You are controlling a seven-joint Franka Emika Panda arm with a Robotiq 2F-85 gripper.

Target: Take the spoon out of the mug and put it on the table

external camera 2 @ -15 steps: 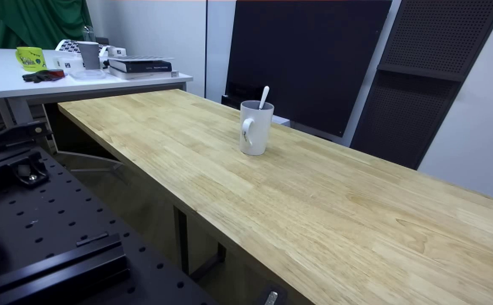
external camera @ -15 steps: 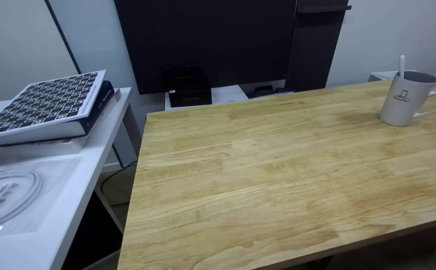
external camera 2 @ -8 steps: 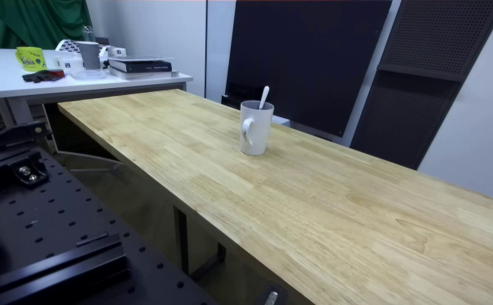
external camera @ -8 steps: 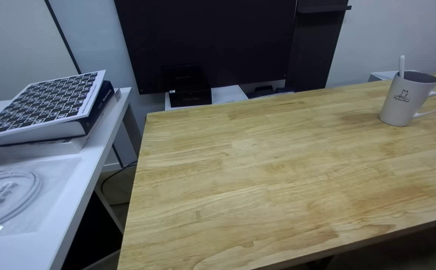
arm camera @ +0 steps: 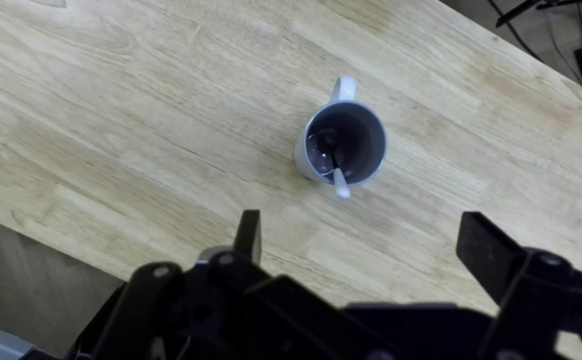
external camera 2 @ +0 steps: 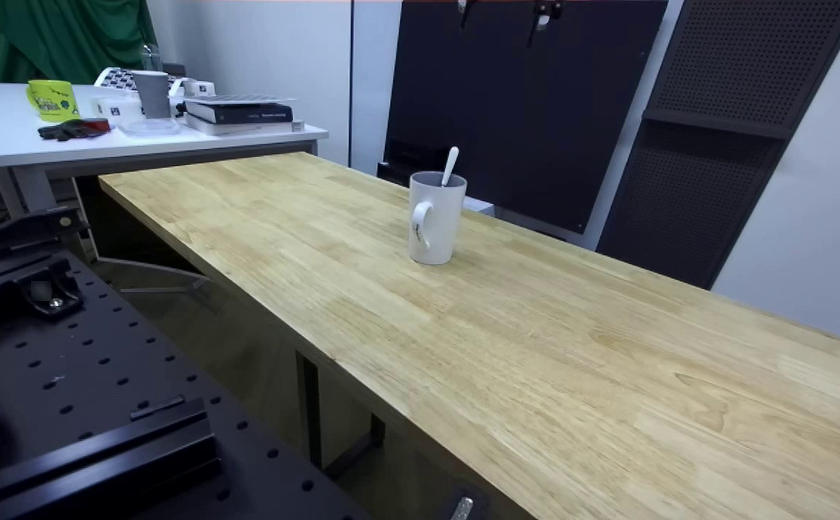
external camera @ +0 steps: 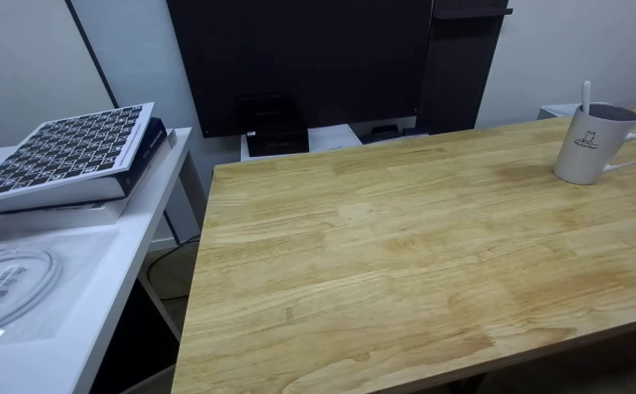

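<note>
The mug is light grey-white with dark print and stands upright on the wooden table (external camera: 394, 241). It shows in both exterior views, mug (external camera: 591, 148) and mug (external camera 2: 438, 224), and from above in the wrist view, mug (arm camera: 303, 155). The spoon (arm camera: 341, 183) leans inside it, its pale handle end rising past the rim; the handle also shows in both exterior views, spoon (external camera: 586, 97) and spoon (external camera 2: 450, 166). Its bowl is dim inside the mug. My gripper (arm camera: 361, 215) is open and empty. In an exterior view my gripper (external camera 2: 497, 35) hangs well above the mug, only its fingertips showing.
A white desk (external camera: 132, 241) with stacked books (external camera: 66, 158) and a bagged cable (external camera: 11, 290) stands beside the table. A black perforated plate (external camera 2: 138, 347) lies along the table's edge. A dark panel (external camera 2: 513, 108) stands behind the table.
My gripper's fingertips have come into view at the top of an exterior view, where they did not show before. The mug and spoon have not moved.
</note>
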